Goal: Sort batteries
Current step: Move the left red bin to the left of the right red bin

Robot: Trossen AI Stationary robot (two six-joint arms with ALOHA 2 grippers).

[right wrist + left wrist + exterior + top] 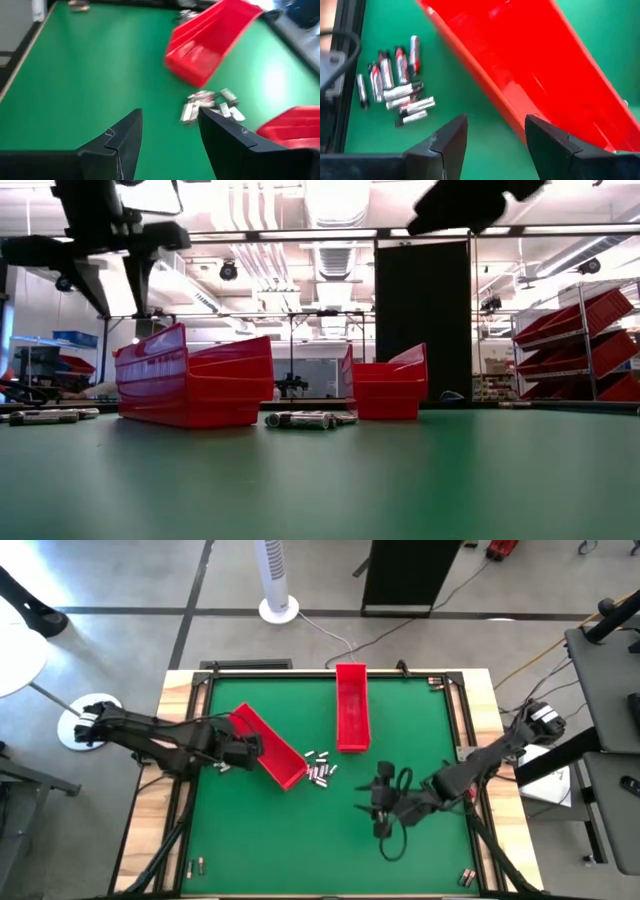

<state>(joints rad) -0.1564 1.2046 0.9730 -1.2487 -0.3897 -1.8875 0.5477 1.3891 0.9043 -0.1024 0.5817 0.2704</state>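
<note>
Small silvery-grey cylindrical batteries [319,769] lay clustered on the green tabletop [300,840], just beside the low end of the slanted long red plastic tray [269,746] and near the second, straight red plastic tray [351,706]. More batteries seen near the tabletop's left edge [395,80]. Left gripper [248,748] hovered at the slanted tray, jaws open. Right gripper [380,802] hung over bare green surface, jaws open, empty.

red trays [352,706]: 2 | battery clusters [320,769]: several, individual batteries uncountable | arms: 2
</note>
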